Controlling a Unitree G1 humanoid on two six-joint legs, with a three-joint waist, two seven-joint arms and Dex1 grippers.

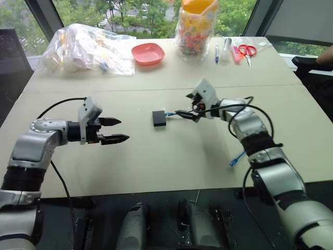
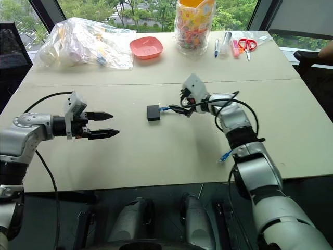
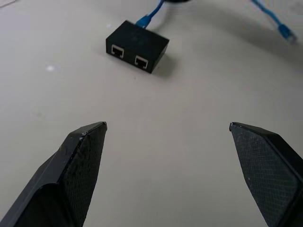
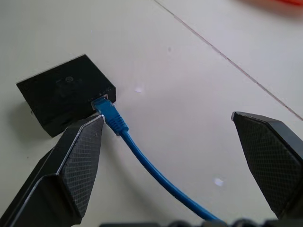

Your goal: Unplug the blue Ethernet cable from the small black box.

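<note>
With the cable (image 4: 142,158) plugged into the box (image 4: 64,97), the wide-open right tool (image 1: 186,112) must close on its plug; the left tool (image 1: 115,130), also wide, must pin the box.

Bare tabletop (image 1: 171,166) around the small black box (image 1: 159,118), open run between it and the left gripper (image 1: 115,130), blue Ethernet cable (image 4: 142,161) crossing the right gripper (image 4: 168,142) gap — bags, bowl, jar well behind.
</note>
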